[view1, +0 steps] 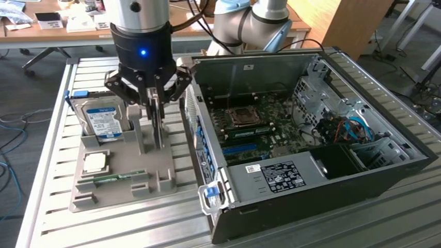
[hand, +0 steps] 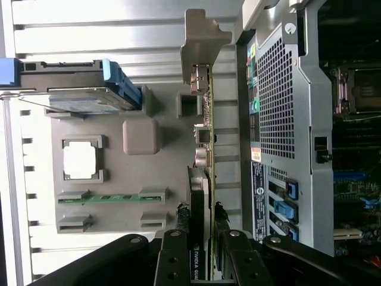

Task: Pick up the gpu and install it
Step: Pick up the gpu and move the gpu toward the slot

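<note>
The gripper [view1: 157, 106] hangs straight down over a grey holder tray [view1: 117, 170] on the slatted metal table [view1: 138, 227], and its fingers [hand: 183, 217] are pinched on the gpu [view1: 160, 132] from both sides. The card is held upright, lifted out of its slot, above the side of the tray nearest the computer case [view1: 386, 170]. In the wrist view the gpu [hand: 202, 179] is seen edge on, with its silver bracket [hand: 199, 36] at the end far from the gripper [hand: 202, 214] and a dark cooler on one face (part of a white label is readable there). The tray [hand: 161, 173] holds three more parts. A hard drive [view1: 103, 121] with a blue-and-white label stands on end in a pocket at the exterior view's left. A square processor chip [view1: 94, 163] lies flat in a framed recess. A narrow green memory stick [view1: 113, 178] lies in a groove just beside the chip. The case lies open on its side at the exterior view's right, just beside the tray. Inside it are the motherboard [view1: 265, 129] with a processor socket [view1: 242, 116], a labelled power supply [view1: 276, 175] and some blue cables [view1: 355, 129].
</note>
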`<state>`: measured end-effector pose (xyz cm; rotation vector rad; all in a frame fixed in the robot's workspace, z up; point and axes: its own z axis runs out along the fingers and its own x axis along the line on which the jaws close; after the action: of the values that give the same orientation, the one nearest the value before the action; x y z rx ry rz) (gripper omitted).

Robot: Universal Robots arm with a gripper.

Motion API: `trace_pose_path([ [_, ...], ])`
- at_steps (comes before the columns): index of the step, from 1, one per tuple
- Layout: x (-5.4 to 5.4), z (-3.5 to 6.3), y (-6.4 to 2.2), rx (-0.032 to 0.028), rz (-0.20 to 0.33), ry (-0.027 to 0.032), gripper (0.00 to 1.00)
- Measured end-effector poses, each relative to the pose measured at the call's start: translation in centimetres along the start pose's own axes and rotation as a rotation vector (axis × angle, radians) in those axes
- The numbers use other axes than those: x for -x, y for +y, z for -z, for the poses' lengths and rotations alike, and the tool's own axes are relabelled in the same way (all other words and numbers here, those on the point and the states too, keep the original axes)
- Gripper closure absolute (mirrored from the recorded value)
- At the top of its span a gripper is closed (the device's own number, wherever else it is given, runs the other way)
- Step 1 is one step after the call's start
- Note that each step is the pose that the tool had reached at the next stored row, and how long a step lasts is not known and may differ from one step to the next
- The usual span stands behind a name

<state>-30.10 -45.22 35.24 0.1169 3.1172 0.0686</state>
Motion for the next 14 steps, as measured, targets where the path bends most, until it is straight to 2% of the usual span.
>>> trace_pose_path([
  [8, 0.0, 1.15, 0.05, 0.0, 0.0, 0.0, 0.73],
  [14, 0.0, 2.42, 0.11, 0.0001, 0.0, 0.0, 0.73],
])
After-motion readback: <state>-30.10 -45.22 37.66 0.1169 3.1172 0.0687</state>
